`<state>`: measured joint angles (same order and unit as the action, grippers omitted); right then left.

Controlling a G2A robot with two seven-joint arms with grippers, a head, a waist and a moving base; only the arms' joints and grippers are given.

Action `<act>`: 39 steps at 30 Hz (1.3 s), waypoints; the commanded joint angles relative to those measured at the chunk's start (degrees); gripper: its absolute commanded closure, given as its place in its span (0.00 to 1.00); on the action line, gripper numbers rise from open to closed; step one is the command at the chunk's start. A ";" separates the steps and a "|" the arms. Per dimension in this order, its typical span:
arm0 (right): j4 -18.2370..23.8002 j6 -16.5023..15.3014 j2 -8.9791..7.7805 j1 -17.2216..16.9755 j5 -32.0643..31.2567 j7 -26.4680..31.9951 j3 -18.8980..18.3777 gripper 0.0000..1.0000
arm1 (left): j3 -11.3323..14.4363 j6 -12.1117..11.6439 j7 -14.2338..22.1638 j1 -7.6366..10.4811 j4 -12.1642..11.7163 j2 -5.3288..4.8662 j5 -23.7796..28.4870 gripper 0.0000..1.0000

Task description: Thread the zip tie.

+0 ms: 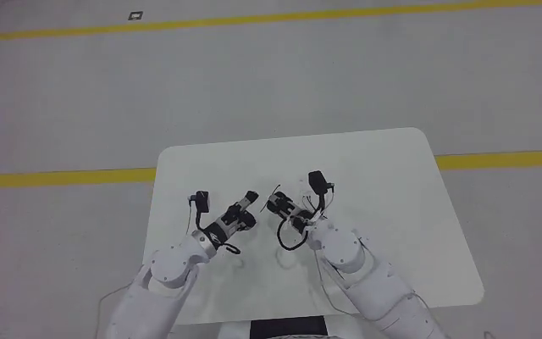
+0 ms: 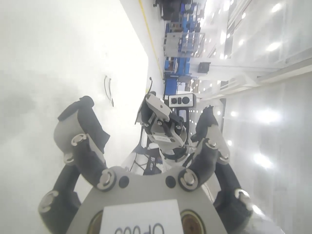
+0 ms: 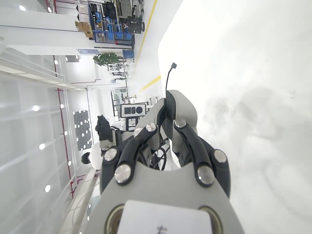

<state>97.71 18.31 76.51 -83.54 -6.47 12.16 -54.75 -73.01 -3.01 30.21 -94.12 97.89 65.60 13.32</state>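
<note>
Black zip tie [image 3: 167,83], pinched tight in the right fingers [image 3: 176,104], hangs over the counter's [image 1: 381,169] middle, its square head poking out. Left fingers [image 2: 84,119] sit just beside, spread wide, holding nothing. No loop yet; I think threading has not begun.

Black zip tie [image 3: 167,83], thin, straight — head outermost — clamped in right pincer [image 3: 170,96]

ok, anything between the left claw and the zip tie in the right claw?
Nothing: top view has bare table between the open left claw and the right claw, which pinches the zip tie, seen in the right wrist view.
</note>
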 commanded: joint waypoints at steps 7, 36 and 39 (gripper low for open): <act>-1.49 1.17 0.63 1.33 -4.60 -4.58 2.11 1.00 | -3.04 -5.23 17.11 5.37 -7.43 -1.40 0.75 0.00; -1.77 -0.23 2.19 -0.93 0.02 -10.70 3.48 1.00 | 2.15 -7.45 6.10 6.52 -8.35 -0.58 1.20 0.00; -1.97 -0.12 2.26 -0.87 -0.04 -10.42 3.30 1.00 | 2.46 -7.48 6.06 6.73 -8.84 -0.64 1.07 0.29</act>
<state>95.81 18.20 78.74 -84.42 -6.51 1.66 -51.41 -70.67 -10.50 36.29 -87.42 89.25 64.97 14.39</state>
